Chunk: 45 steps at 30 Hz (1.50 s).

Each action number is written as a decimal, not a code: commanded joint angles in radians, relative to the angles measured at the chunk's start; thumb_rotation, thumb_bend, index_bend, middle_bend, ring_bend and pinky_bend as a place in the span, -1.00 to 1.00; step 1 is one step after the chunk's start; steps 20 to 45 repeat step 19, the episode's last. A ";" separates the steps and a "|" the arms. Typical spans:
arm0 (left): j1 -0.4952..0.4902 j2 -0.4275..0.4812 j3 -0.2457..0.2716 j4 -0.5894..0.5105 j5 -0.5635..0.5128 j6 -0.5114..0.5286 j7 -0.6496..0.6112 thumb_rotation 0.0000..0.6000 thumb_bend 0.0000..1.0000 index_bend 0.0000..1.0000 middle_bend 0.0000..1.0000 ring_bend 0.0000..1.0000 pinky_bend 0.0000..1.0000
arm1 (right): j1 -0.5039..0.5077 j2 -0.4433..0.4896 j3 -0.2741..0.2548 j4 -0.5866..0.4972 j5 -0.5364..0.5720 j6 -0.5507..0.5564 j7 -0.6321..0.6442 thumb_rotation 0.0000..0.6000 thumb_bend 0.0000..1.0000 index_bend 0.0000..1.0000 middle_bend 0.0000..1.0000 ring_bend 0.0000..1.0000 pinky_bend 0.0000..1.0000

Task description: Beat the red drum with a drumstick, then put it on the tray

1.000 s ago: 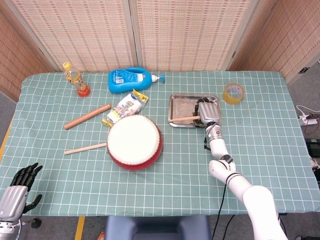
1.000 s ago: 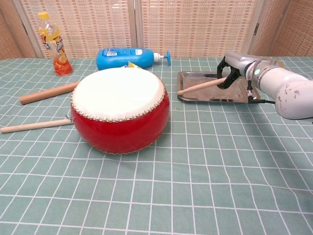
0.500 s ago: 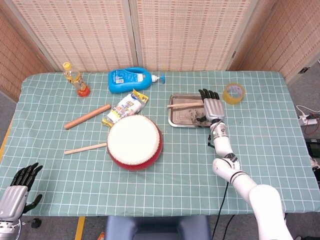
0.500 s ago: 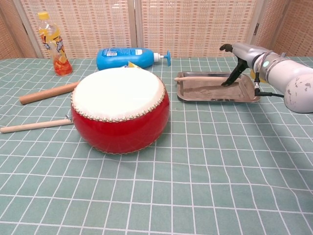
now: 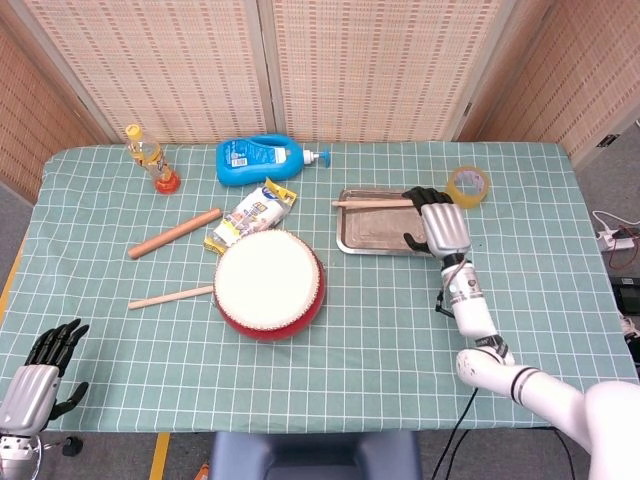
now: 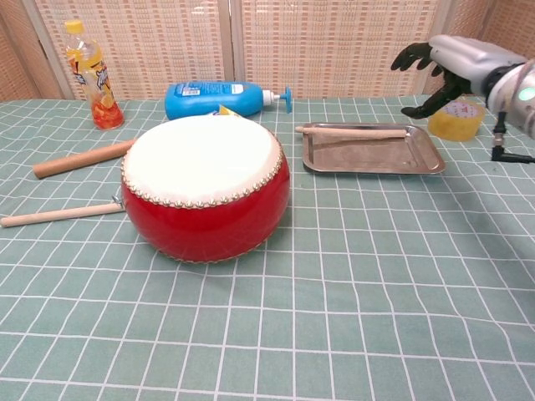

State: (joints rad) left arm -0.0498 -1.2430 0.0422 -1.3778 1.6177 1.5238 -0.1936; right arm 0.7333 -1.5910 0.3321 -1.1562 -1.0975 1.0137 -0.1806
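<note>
A: Where is your drumstick?

B: Your drumstick (image 5: pixel 372 203) lies along the far rim of the metal tray (image 5: pixel 385 240), its tip poking past the tray's 9 o'clock edge. In the chest view it rests across the back lip. The red drum (image 5: pixel 269 284) sits at 8 o'clock from the tray, near it but apart, skin up.

A: And your hands?

B: Your right hand (image 5: pixel 436 226) hangs over the tray's 3 o'clock side with fingers spread and nothing in them; the chest view shows it lifted clear of the tray. Your left hand (image 5: pixel 38 375) hangs over the near table corner, fingers apart, holding nothing, cut off by the frame's lower edge.

A: Any writing you can read?

B: The blue pump bottle (image 5: pixel 262 160) at 12 o'clock from the drum has a white label, print too small to make out. The snack packet (image 5: pixel 252 216) touching the drum's far rim has lettering you cannot read either. The orange drink bottle (image 5: pixel 150 160) stands at 10 o'clock; its label is unreadable too.

A: What else lies nearby?

B: A roll of yellow tape (image 5: pixel 467 186) lies just beside your right hand at 1 o'clock. A thick wooden rod (image 5: pixel 174 233) and a thin second stick (image 5: pixel 171 296) lie at the drum's 9 o'clock. Bare cloth (image 5: pixel 380 340) stretches from the tray toward the near table edge.
</note>
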 commanded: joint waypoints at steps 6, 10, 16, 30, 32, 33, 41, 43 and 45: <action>-0.015 -0.001 -0.012 -0.008 0.005 0.000 0.000 1.00 -0.45 -0.84 -1.00 -1.00 -1.00 | -0.327 0.305 -0.155 -0.440 -0.098 0.315 -0.028 1.00 -0.40 -0.72 -0.63 -0.72 -0.63; -0.020 0.000 -0.020 -0.015 0.001 0.004 0.000 1.00 -0.45 -0.84 -1.00 -1.00 -1.00 | -0.438 0.365 -0.228 -0.515 -0.163 0.414 0.033 1.00 -0.39 -0.78 -0.63 -0.77 -0.71; -0.024 0.001 -0.029 -0.030 -0.001 0.012 0.015 1.00 -0.45 -0.84 -1.00 -1.00 -1.00 | -0.584 0.401 -0.322 -0.574 -0.263 0.555 0.095 1.00 -0.39 -0.80 -0.63 -0.80 -0.75; -0.025 0.000 -0.035 -0.039 -0.005 0.018 0.024 1.00 -0.45 -0.84 -1.00 -1.00 -1.00 | -0.622 0.409 -0.348 -0.593 -0.300 0.585 0.115 1.00 -0.39 -0.80 -0.63 -0.80 -0.76; -0.025 0.000 -0.035 -0.039 -0.005 0.018 0.024 1.00 -0.45 -0.84 -1.00 -1.00 -1.00 | -0.622 0.409 -0.348 -0.593 -0.300 0.585 0.115 1.00 -0.39 -0.80 -0.63 -0.80 -0.76; -0.025 0.000 -0.035 -0.039 -0.005 0.018 0.024 1.00 -0.45 -0.84 -1.00 -1.00 -1.00 | -0.622 0.409 -0.348 -0.593 -0.300 0.585 0.115 1.00 -0.39 -0.80 -0.63 -0.80 -0.76; -0.025 0.000 -0.035 -0.039 -0.005 0.018 0.024 1.00 -0.45 -0.84 -1.00 -1.00 -1.00 | -0.622 0.409 -0.348 -0.593 -0.300 0.585 0.115 1.00 -0.39 -0.80 -0.63 -0.80 -0.76; -0.025 0.000 -0.035 -0.039 -0.005 0.018 0.024 1.00 -0.45 -0.84 -1.00 -1.00 -1.00 | -0.622 0.409 -0.348 -0.593 -0.300 0.585 0.115 1.00 -0.39 -0.80 -0.63 -0.80 -0.76; -0.025 0.000 -0.035 -0.039 -0.005 0.018 0.024 1.00 -0.45 -0.84 -1.00 -1.00 -1.00 | -0.622 0.409 -0.348 -0.593 -0.300 0.585 0.115 1.00 -0.39 -0.80 -0.63 -0.80 -0.76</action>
